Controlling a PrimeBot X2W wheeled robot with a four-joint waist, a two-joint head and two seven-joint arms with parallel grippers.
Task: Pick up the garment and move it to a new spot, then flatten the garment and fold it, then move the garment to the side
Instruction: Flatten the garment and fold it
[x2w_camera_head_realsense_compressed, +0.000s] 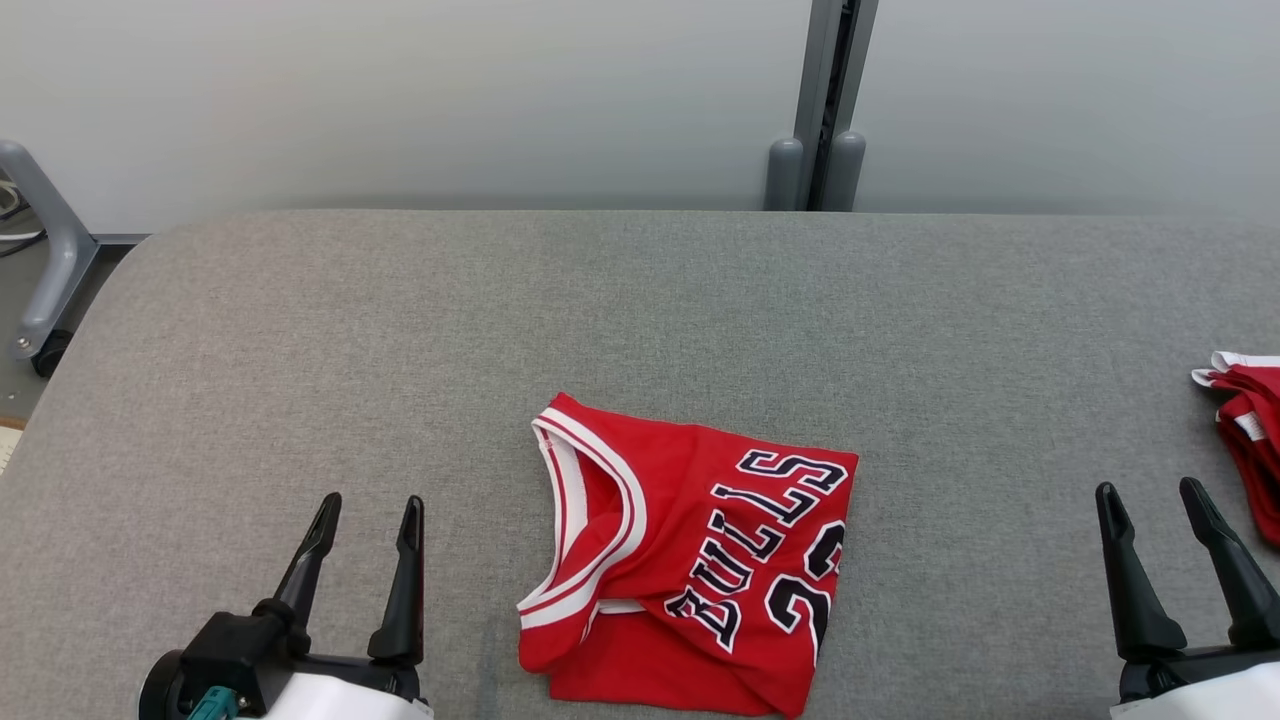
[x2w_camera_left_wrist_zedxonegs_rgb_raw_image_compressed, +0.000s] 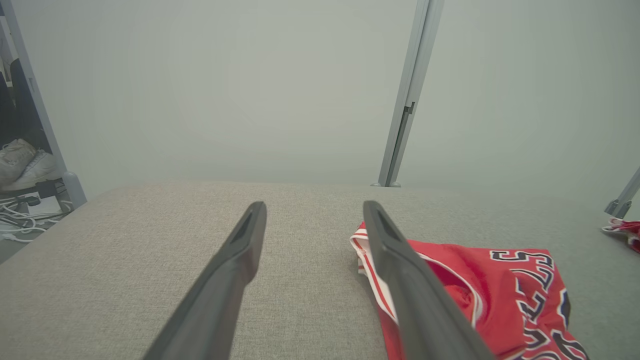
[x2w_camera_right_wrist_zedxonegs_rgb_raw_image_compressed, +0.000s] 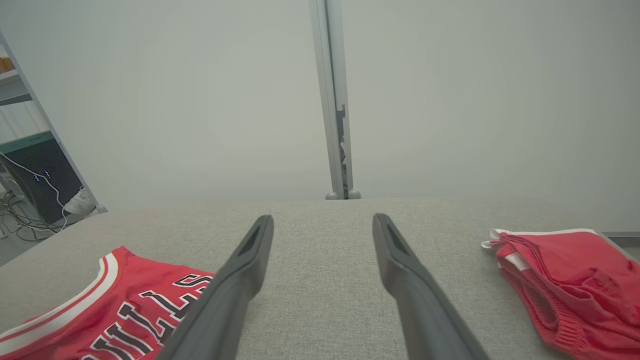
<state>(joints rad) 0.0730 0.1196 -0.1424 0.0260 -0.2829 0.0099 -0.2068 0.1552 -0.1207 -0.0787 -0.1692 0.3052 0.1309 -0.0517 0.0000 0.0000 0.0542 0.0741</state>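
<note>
The garment (x2w_camera_head_realsense_compressed: 690, 560), a red jersey, lies in a rough folded square on the gray counter (x2w_camera_head_realsense_compressed: 640, 320), near the robot's edge in the head view. The left claw (x2w_camera_head_realsense_compressed: 372, 505) and right claw (x2w_camera_head_realsense_compressed: 1148, 490) are wide and hold nothing, one on each side of it. A second red cloth (x2w_camera_head_realsense_compressed: 1250, 430) lies far right.

In the left wrist view, the left claw (x2w_camera_left_wrist_zedxonegs_rgb_raw_image_compressed: 314, 206) is wide over bare counter, and the garment (x2w_camera_left_wrist_zedxonegs_rgb_raw_image_compressed: 500, 290) is just beside it.

In the right wrist view, the right claw (x2w_camera_right_wrist_zedxonegs_rgb_raw_image_compressed: 322, 218) is wide, between the garment (x2w_camera_right_wrist_zedxonegs_rgb_raw_image_compressed: 125, 300) and the second red cloth (x2w_camera_right_wrist_zedxonegs_rgb_raw_image_compressed: 565, 280).

It looks folded, so I think the step now is moving it aside. A claw must reach over and pinch all the layers at one edge.
</note>
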